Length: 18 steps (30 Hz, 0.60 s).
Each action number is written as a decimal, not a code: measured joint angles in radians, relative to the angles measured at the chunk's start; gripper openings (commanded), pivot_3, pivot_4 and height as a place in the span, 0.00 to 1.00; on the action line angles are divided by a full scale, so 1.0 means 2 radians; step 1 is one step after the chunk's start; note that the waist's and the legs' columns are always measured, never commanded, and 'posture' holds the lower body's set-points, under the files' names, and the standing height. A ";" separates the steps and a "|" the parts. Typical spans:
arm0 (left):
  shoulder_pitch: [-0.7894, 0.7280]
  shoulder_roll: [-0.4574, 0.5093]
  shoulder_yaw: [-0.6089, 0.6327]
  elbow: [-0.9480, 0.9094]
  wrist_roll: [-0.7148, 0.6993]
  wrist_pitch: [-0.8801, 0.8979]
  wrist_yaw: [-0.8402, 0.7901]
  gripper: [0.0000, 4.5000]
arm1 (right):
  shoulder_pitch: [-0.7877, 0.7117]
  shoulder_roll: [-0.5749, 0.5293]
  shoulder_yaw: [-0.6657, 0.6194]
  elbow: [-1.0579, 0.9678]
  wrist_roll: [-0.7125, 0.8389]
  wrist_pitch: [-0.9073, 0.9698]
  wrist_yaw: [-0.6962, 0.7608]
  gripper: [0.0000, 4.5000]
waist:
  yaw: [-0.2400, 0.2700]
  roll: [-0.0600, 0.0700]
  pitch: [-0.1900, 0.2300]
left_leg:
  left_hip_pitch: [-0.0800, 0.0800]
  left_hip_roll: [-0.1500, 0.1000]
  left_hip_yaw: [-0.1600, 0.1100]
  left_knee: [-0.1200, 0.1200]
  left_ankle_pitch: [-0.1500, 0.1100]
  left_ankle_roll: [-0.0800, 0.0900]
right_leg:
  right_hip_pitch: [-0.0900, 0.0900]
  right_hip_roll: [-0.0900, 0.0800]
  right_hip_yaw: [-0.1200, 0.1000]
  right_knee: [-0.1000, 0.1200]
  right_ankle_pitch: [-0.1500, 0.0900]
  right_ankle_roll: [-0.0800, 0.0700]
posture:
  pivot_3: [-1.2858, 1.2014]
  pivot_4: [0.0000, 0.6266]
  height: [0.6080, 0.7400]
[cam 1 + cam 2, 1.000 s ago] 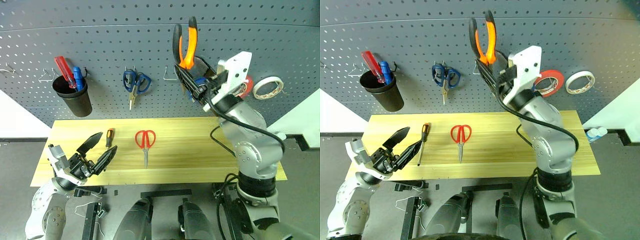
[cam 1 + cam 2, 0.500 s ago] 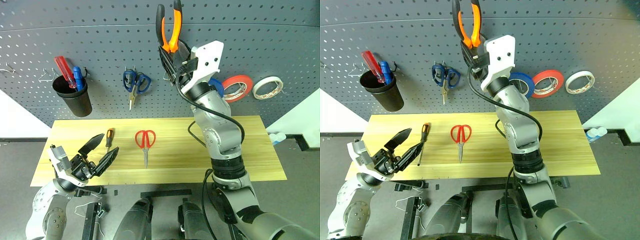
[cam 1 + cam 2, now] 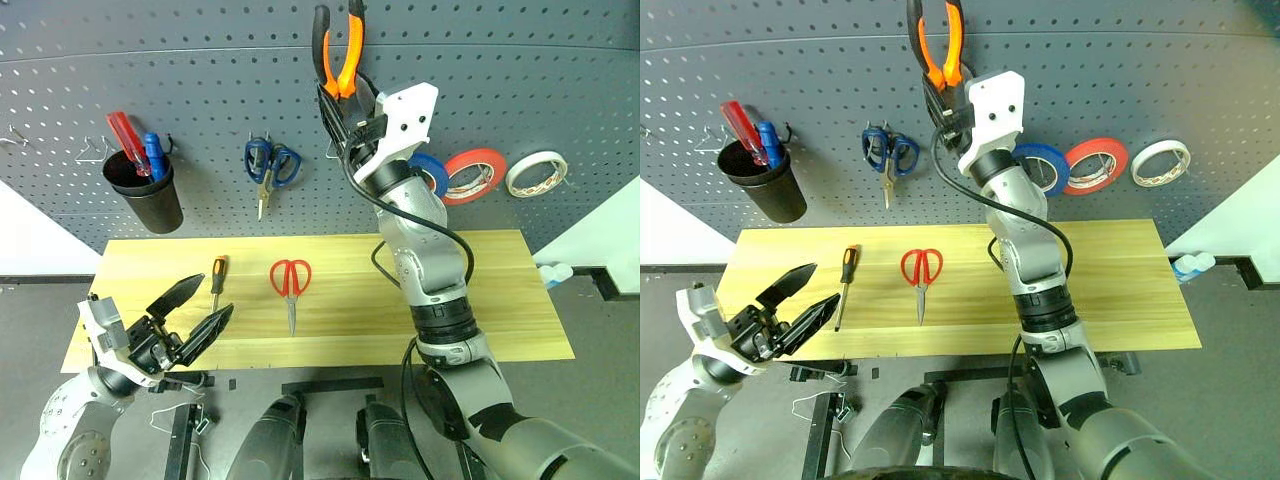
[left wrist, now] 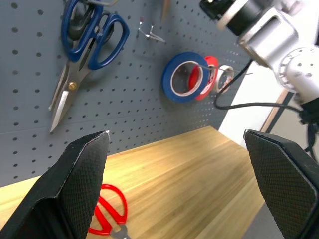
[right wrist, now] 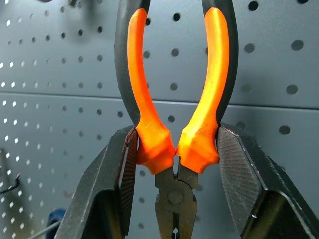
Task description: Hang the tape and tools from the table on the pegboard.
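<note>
On the far wall, a black cup [image 3: 145, 200] hangs at the left holding a red screwdriver [image 3: 126, 134] and a blue screwdriver [image 3: 154, 155]. Blue-handled scissors [image 3: 268, 172] hang to its right. Far right hang a red-orange tape roll [image 3: 476, 173] and a white tape roll [image 3: 536, 173].

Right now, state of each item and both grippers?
Orange-and-black-handled pliers: held up at the pegboard, handles up.
Blue tape roll: hung.
Red-handled scissors: flat on wooden table, closed.
Orange-and-black screwdriver: on table.
Left gripper: open, empty.
Right gripper: shut on pliers.
</note>
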 measured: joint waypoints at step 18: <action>0.028 0.018 0.028 -0.041 -0.026 0.032 0.013 1.00 | -0.023 0.002 -0.013 0.073 -0.008 -0.059 -0.003 0.45 | 0.013 0.002 0.018 | -0.001 0.000 0.001 -0.003 0.000 0.000 | -0.002 0.000 0.001 -0.002 0.000 0.000 | 0.62 0.53 1.00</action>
